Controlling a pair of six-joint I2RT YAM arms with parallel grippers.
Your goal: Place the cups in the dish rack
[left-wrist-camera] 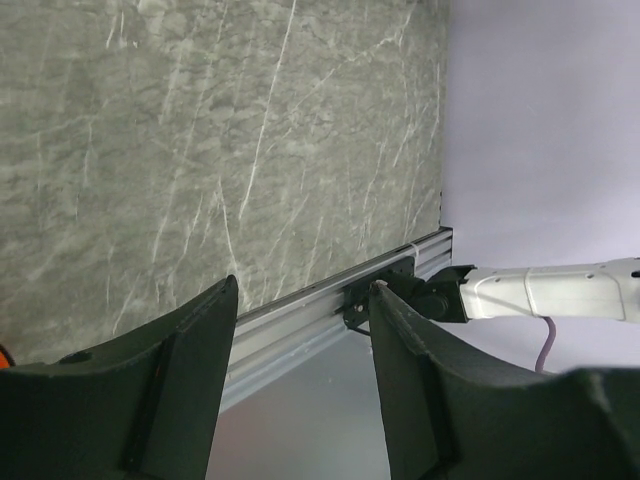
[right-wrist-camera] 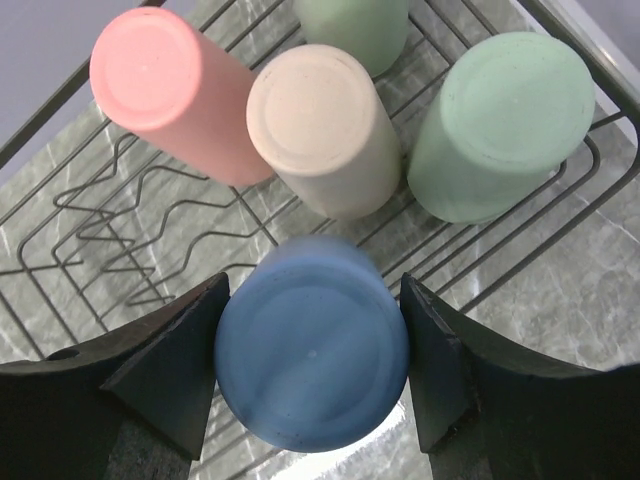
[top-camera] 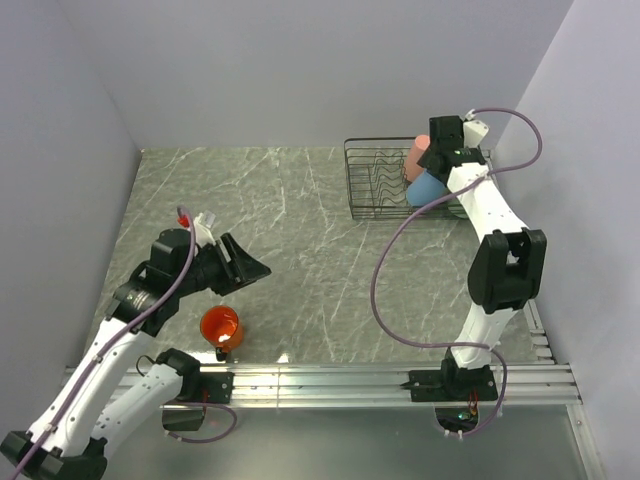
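The black wire dish rack [top-camera: 368, 190] stands at the back right. In the right wrist view it [right-wrist-camera: 90, 215] holds, bottoms up, a salmon pink cup [right-wrist-camera: 170, 95], a beige cup [right-wrist-camera: 320, 130] and two pale green cups [right-wrist-camera: 500, 125] [right-wrist-camera: 352, 25]. My right gripper [right-wrist-camera: 312, 300] is shut on the light blue cup [right-wrist-camera: 312, 345], held bottom up over the rack's near edge; the cup [top-camera: 424, 188] also shows from above. The orange mug [top-camera: 220, 326] stands upright near the front left. My left gripper [top-camera: 250, 265] is open and empty, in the air just behind the mug.
An aluminium rail [top-camera: 330, 380] runs along the table's near edge. Grey walls close in the left, back and right. The right arm's base [left-wrist-camera: 550, 292] shows in the left wrist view past the rail [left-wrist-camera: 320, 315].
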